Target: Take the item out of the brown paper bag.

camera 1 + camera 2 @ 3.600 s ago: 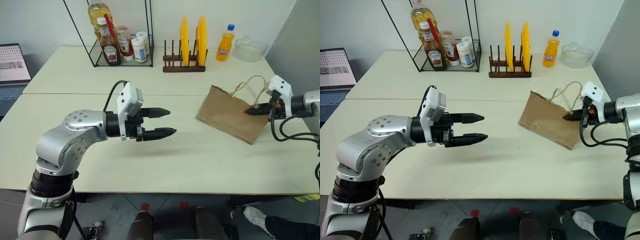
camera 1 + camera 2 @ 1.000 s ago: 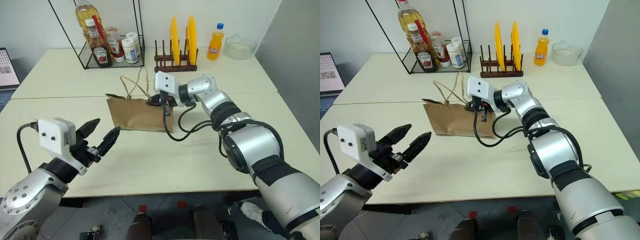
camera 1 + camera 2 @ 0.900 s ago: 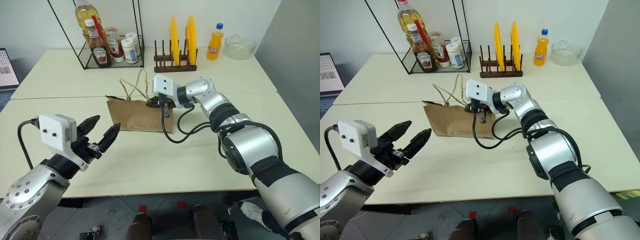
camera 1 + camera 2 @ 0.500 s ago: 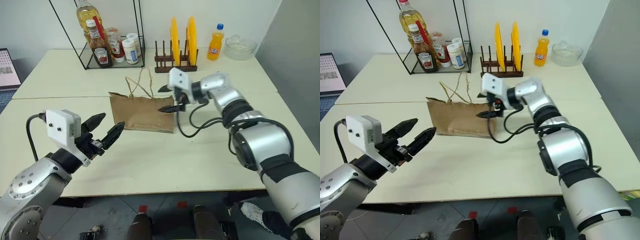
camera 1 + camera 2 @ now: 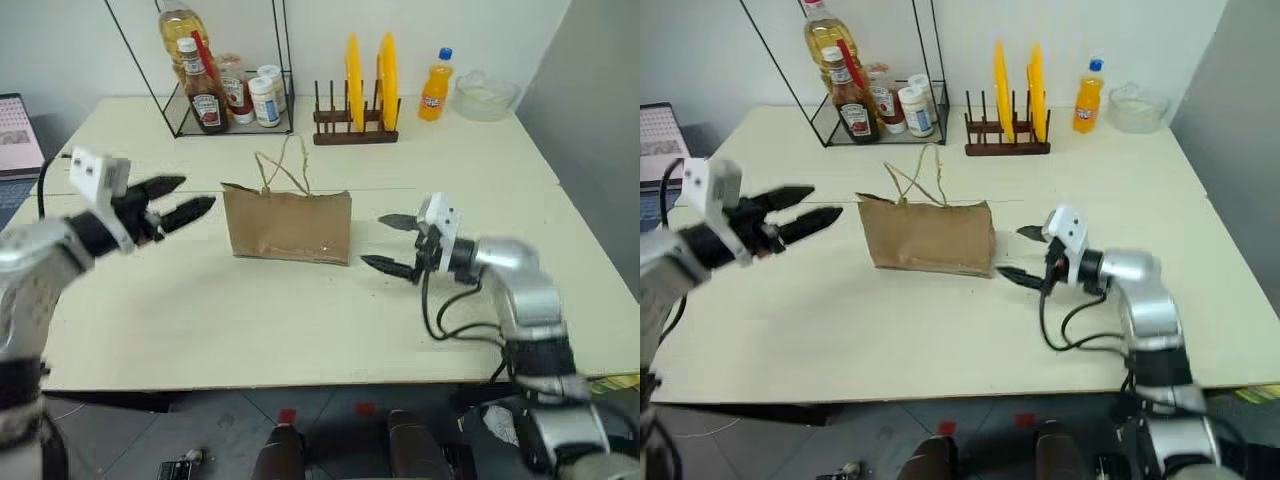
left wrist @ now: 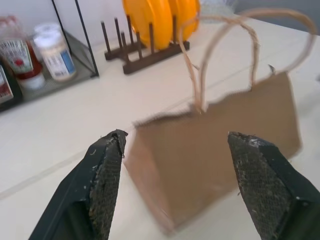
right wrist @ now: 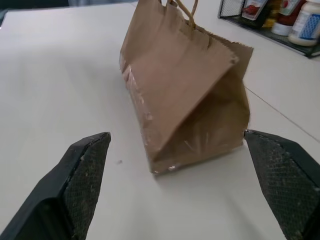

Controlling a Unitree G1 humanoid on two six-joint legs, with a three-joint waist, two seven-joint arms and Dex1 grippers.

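The brown paper bag (image 5: 288,225) stands upright in the middle of the table, its two cord handles (image 5: 283,168) sticking up and its top edge pinched together. The item is hidden inside it. My left gripper (image 5: 195,192) is open and hovers level just to the left of the bag, pointing at its side without touching. The left wrist view has the bag (image 6: 220,150) between and beyond the spread fingers (image 6: 102,185). My right gripper (image 5: 372,240) is open, a short way off the bag's right end, which faces me in the right wrist view (image 7: 185,95).
A wire rack (image 5: 225,118) with ketchup bottles, an oil bottle and jars stands at the back left. A wooden rack with yellow plates (image 5: 365,75), an orange drink bottle (image 5: 434,86) and a glass bowl (image 5: 485,95) line the back. A laptop (image 5: 18,125) sits far left.
My right gripper opened, let go of the bag's top and drew back to the right. My left gripper moved forward to the bag's left side.
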